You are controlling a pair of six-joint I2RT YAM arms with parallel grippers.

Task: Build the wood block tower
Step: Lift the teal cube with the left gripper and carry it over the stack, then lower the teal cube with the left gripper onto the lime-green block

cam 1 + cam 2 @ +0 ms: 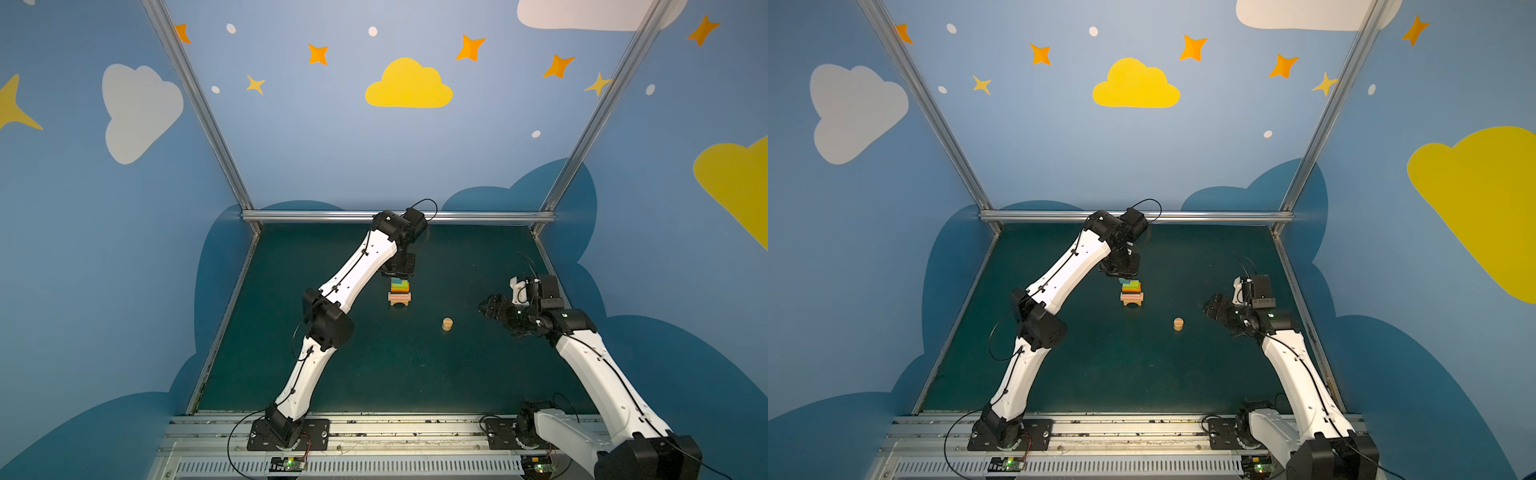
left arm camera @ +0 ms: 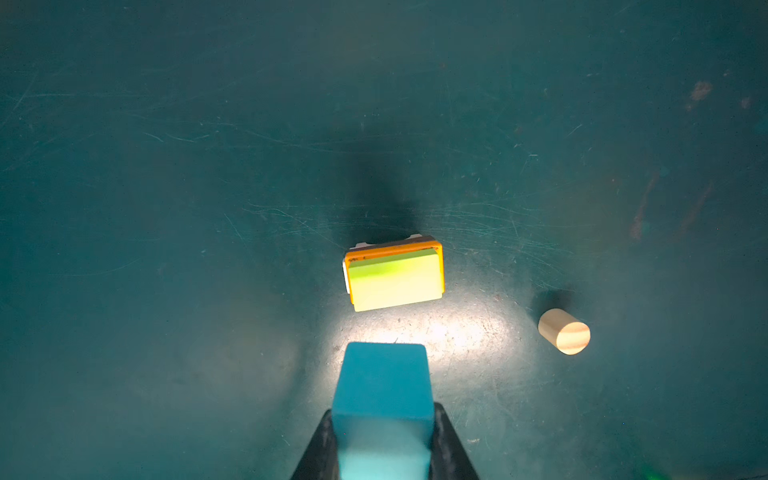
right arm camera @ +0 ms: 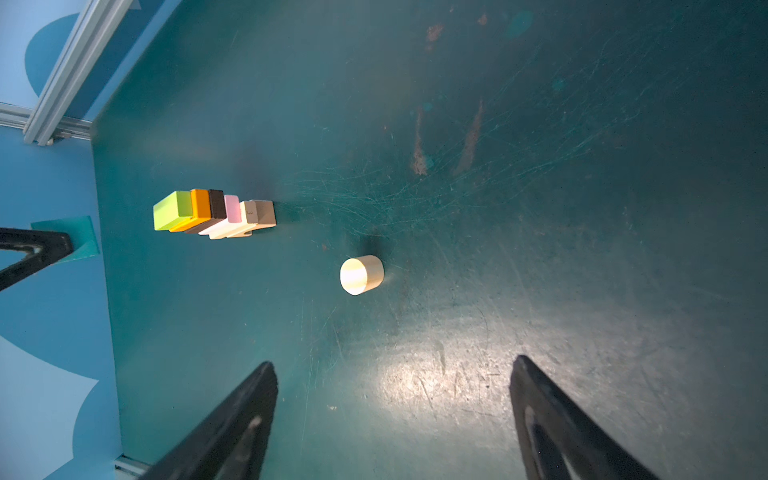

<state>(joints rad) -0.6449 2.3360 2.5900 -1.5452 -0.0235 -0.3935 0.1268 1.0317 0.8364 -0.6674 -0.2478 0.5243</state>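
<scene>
Teal cube (image 2: 382, 374) is clamped in the left tool (image 2: 383, 432) above the tower (image 1: 400, 293) (right tool (image 3: 392, 363) spread, empty); it could be toppled by an off-centre release.

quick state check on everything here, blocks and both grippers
left gripper: shut on the teal cube
teal cube: held above the tower, not touching it
tower: standing, six blocks, green brick on top
cylinder: upright, loose, apart from the tower
right gripper: open, empty
</scene>
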